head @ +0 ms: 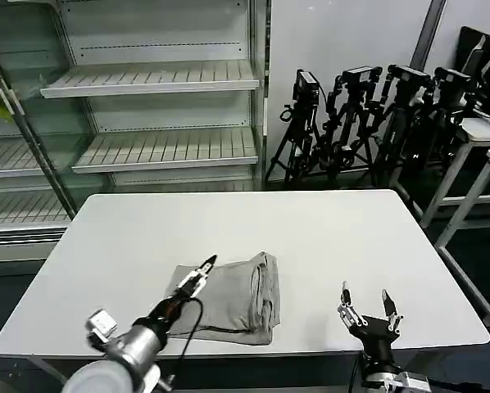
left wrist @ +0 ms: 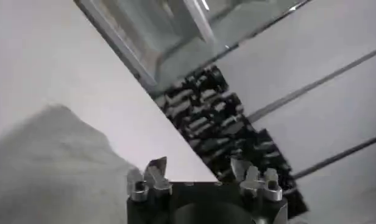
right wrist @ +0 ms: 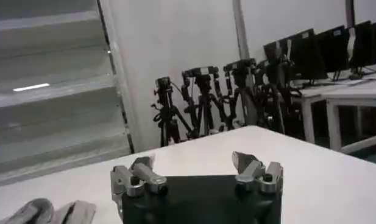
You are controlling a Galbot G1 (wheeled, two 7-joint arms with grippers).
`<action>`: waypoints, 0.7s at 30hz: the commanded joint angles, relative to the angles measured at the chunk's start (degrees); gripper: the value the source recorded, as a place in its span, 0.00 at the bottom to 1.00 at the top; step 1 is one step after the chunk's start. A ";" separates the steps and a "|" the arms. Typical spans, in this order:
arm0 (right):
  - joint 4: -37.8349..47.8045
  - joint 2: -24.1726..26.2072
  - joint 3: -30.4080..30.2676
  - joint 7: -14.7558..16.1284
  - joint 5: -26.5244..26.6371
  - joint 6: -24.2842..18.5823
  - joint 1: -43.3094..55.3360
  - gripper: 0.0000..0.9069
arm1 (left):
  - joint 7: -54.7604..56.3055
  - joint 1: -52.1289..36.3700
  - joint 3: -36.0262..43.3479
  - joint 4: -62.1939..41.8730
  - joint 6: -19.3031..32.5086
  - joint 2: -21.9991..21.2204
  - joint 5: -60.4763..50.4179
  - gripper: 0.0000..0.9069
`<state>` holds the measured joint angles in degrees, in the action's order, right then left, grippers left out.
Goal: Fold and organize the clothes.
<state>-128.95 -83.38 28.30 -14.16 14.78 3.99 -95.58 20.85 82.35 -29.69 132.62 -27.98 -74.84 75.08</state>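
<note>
One light grey T-shirt (head: 233, 299), folded into a compact rectangle, is laid on the white bench (head: 335, 237) at its near edge, left of centre. The left hand (head: 201, 274) is poised over the shirt's left side, fingers apart and gripping nothing, judged placed for a further fold or smoothing. The right hand (head: 368, 311) is held spread apart at the near right, well clear of the cloth.

Even, diffuse indoor light falls from above — the white table (head: 327, 237) reads bright with no harsh glare. The folded T-shirt (head: 233, 303) casts a thin, soft shadow along its near edge. A bright streak of reflected light glints on the shelving (right wrist: 32, 87) in the right wrist view. The left wrist view is soft and smeared — the tripods (left wrist: 218, 122) there are blurred.
</note>
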 commanded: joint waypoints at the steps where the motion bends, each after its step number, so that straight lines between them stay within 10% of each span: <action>1: 1.24 0.19 0.15 0.01 0.36 0.53 1.91 1.00 | -6.01 8.31 -14.66 -2.68 -5.16 8.63 -9.97 1.00; 9: 6.47 -0.30 0.41 -0.01 0.61 1.81 6.47 1.00 | -16.36 3.88 -9.39 -15.65 -5.31 14.33 -10.73 1.00; 21: -2.52 0.38 3.92 0.11 0.63 -0.51 -3.82 1.00 | -17.88 6.24 -4.95 -11.94 -5.37 9.84 -5.89 1.00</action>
<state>-127.23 -82.97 30.56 -14.06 15.29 4.20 -94.69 6.17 87.20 -35.93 120.89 -32.41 -64.80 67.90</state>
